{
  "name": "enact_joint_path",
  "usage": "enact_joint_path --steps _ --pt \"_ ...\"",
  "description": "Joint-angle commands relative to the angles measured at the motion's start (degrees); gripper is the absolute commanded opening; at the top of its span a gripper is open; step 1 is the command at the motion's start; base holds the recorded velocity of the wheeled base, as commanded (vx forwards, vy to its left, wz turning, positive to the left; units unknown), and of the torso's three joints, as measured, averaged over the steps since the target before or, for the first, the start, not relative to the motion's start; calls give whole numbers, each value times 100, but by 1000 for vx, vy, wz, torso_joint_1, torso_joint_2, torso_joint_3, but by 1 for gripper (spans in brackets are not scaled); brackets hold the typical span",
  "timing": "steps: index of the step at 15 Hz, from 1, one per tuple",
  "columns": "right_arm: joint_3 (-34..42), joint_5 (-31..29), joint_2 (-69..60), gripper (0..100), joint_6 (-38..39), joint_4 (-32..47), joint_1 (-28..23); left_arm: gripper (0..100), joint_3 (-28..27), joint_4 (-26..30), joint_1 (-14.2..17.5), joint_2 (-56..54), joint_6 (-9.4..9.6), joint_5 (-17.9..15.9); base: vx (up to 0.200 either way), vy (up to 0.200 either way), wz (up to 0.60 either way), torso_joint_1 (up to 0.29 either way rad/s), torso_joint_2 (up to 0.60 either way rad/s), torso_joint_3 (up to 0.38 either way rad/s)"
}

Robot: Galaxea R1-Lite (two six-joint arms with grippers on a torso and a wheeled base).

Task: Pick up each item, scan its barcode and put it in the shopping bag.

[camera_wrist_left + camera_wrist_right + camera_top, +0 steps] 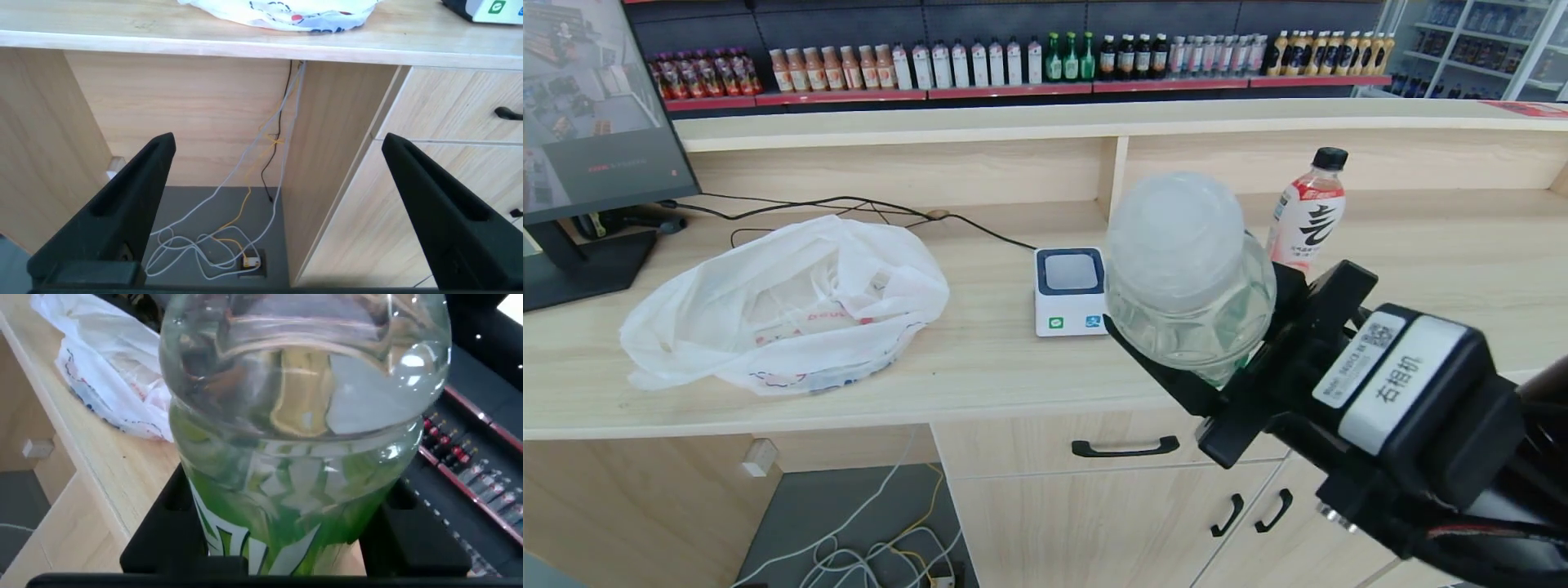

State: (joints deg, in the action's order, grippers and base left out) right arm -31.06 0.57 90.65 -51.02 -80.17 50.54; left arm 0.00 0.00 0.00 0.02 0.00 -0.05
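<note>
**Right pincer** [1205, 331]: clenched on the clear bottle [1184, 261], one finger on each side of its green-labelled body. It is held off the tabletop [980, 367].
- Bottle long axis: tilted, cap end turned up toward the head camera, base end hidden. The barcode side can't be told.
- Arm pose: forearm runs in from the robot's right, wrist raised and angled fwd-left.

**Scanner** [1068, 290]: just beside the pincer, to its left and lower, window facing up (the relation that counts). Judged next move: short, left and down, w/ the label turned to the window.

**Shopping bag** [792, 306]: beyond the scanner, further left, well apart from the pincer, lying slumped.

**Second bottle** [1308, 214]: upright, on the far side of the pincer.

**Left pincer** [278, 212]: released, jaws wide. It hangs higher than the tabletop edge, facing the open bay w/ cables, under the bag.
</note>
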Motion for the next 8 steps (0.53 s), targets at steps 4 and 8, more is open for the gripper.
enact_joint_path --steps 4,8 --pt "-84 1094 884 0 -1200 -518 79 100 0 0 0 -2 0 -4 0 0 0 0 0 0" --pt "-119 1876 1078 0 -1982 -544 43 100 0 0 0 -2 0 -4 0 0 0 0 0 0"
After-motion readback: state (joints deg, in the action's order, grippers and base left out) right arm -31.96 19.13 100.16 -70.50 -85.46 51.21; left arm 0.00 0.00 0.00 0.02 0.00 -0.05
